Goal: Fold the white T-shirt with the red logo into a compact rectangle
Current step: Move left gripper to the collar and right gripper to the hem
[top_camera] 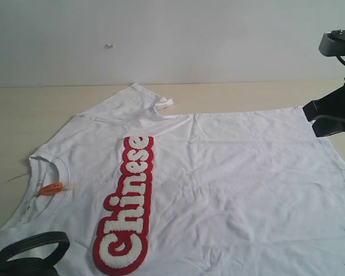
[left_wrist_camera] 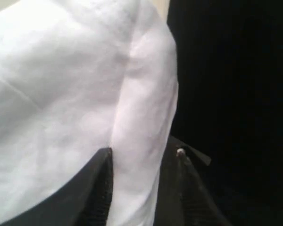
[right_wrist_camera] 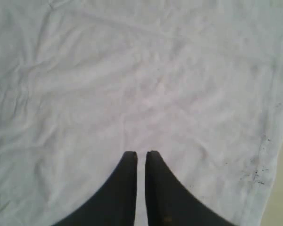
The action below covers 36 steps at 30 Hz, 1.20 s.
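Note:
The white T-shirt (top_camera: 230,184) lies spread flat on the table, its ribbed collar (top_camera: 45,164) to the left with a small orange tag (top_camera: 50,188) inside. The red logo (top_camera: 129,204) with fuzzy white "Chinese" letters runs across the chest. My left gripper (left_wrist_camera: 142,162) is part open around a thick fold of the white T-shirt (left_wrist_camera: 61,94) at its edge; only a black part of that arm (top_camera: 26,256) shows at the exterior view's bottom left. My right gripper (right_wrist_camera: 141,154) is shut with nothing in it, well above the plain white T-shirt (right_wrist_camera: 141,80) fabric near the hem.
The beige table (top_camera: 23,109) shows bare around the shirt, with a white wall (top_camera: 161,34) behind it. The far sleeve (top_camera: 141,98) lies folded over near the back edge. The right arm (top_camera: 332,115) hangs over the shirt's far right corner. Dark specks mark the hem (right_wrist_camera: 259,172).

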### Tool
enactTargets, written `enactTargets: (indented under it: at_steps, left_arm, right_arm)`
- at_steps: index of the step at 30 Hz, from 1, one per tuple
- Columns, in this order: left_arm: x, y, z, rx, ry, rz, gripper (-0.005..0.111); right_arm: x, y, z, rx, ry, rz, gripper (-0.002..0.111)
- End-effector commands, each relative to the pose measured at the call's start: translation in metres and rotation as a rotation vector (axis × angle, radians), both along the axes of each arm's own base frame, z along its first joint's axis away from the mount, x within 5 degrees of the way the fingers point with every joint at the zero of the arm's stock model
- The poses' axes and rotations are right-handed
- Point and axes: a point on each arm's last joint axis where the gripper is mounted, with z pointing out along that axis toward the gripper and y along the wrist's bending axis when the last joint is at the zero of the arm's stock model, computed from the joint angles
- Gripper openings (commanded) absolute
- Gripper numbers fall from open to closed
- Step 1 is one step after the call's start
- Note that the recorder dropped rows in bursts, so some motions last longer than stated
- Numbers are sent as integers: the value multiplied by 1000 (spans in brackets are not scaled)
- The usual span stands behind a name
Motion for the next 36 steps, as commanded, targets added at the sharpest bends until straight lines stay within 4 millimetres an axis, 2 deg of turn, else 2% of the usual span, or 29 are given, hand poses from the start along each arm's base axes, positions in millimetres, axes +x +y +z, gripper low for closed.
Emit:
enactTargets:
  at_steps: [1, 4, 9, 13, 15, 18, 21, 23, 24, 25, 26, 30, 31, 32, 34, 36]
  left_arm:
    - [-1, 0, -4, 2, -9, -7, 44]
    - [-1, 1, 2, -7, -15, -18, 44]
    - [3, 8, 29, -68, -82, 38, 44]
    - [9, 18, 45, -117, -184, 7, 44]
    - [29, 23, 55, -137, -339, 103, 44]
    - [71, 37, 73, -149, -593, 285, 44]
    - [100, 53, 80, -52, -714, 268, 44]
    - [118, 67, 79, 49, -736, 241, 44]
    - [137, 85, 77, 141, -719, 274, 44]
    - [142, 90, 76, 158, -701, 285, 44]
    - [162, 103, 77, 137, -645, 356, 44]
    - [201, 133, 78, 171, -549, 458, 44]
    - [216, 147, 75, 229, -518, 435, 44]
    - [222, 154, 70, 264, -501, 355, 44]
    - [224, 158, 58, 338, -446, 102, 44]
    - [226, 156, 49, 356, -420, -75, 44]
  right_arm:
    - [0, -2, 1, -7, -23, -5, 10]
    - [0, -2, 1, -11, -22, -3, 10]
    - [-4, -8, -10, -55, 35, -54, 10]
    - [-3, -9, -11, -62, 29, -61, 10]
    - [-3, -9, -12, -80, 29, -31, 10]
    - [-4, -12, -19, -154, 67, 81, 10]
    - [-12, -9, -23, -280, 164, 282, 10]
    - [-16, -4, -23, -370, 201, 417, 12]
    - [-16, 0, -23, -448, 208, 503, 16]
    - [-15, 1, -23, -477, 203, 523, 19]
    - [-12, 1, -22, -529, 178, 548, 26]
    - [-9, -3, -20, -586, 152, 565, 44]
    - [-7, -5, -20, -622, 134, 577, 51]
    - [-3, -6, -18, -654, 102, 587, 55]
    - [2, -6, -18, -678, 53, 593, 57]
    - [5, -6, -25, -690, 69, 646, 57]
